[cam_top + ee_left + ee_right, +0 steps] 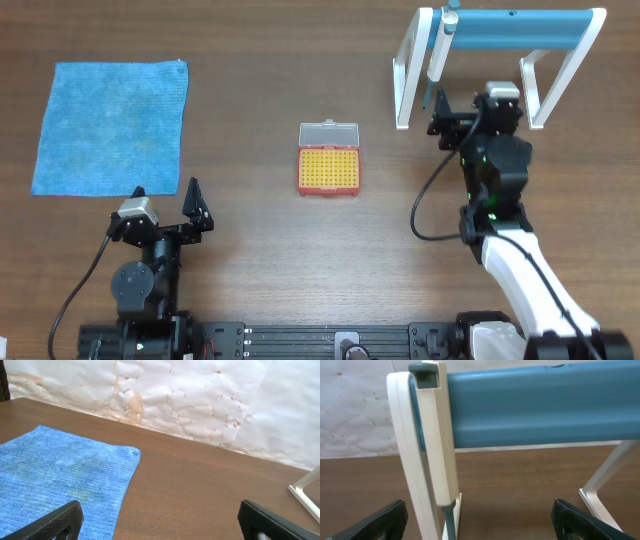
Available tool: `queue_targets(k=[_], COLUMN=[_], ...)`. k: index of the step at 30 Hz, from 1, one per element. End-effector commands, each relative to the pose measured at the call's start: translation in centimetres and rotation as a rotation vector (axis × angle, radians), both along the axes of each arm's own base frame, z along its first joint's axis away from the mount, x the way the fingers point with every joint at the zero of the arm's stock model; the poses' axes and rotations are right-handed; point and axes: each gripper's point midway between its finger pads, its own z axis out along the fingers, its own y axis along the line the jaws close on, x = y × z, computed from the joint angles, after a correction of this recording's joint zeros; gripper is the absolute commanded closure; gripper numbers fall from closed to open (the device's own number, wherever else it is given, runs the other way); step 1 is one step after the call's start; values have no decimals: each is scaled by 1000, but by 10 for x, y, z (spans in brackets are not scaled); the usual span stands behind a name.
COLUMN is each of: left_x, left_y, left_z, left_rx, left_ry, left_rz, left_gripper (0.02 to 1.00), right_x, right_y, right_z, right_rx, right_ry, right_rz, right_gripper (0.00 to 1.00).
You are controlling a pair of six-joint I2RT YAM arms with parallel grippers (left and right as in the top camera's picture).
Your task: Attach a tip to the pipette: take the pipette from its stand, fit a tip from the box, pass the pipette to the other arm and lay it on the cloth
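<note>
The pipette (438, 58) hangs upright at the left end of the white stand's blue bar (510, 30). In the right wrist view its white body (432, 435) is straight ahead against the blue bar (540, 405). My right gripper (450, 112) is just in front of the stand, open, and the pipette lies ahead of its spread fingers (380, 522). The tip box (328, 160), with an orange tray and its clear lid folded back, sits mid-table. The blue cloth (110, 128) lies flat at the far left. My left gripper (167, 195) is open near the cloth's front right corner (60, 475).
The stand's white legs (405, 85) rest on the brown table at the back right; one edge of the stand shows in the left wrist view (305, 492). A white paper-covered wall (200, 400) rises behind the table. A black cable (425, 205) loops beside the right arm.
</note>
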Motion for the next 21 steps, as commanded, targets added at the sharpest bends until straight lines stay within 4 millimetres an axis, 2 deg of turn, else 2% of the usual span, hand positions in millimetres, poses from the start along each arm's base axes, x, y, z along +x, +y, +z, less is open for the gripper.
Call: queue_targets(k=[1,6,13,18,21], left_x=[0,0,0,0,0], left_y=[1,1,1,1,1], left_z=[-1,-1,-1,-1,-1], left_rx=[3,3,3,3,3], left_ry=[2,2,2,2,2], left_rz=[8,8,8,8,8], left_gripper=[23,23,23,23,23], right_x=[31,51,76,81,81], right_y=[10,14,10,11,10], right_z=[14,-4,-6,-20,-20], right_rx=[-45,-53,-59,-59,-60], right_ry=[-24,20,26,55,55], right_rz=[31,39,26,27,26], right_gripper=[69,66,66,66,66])
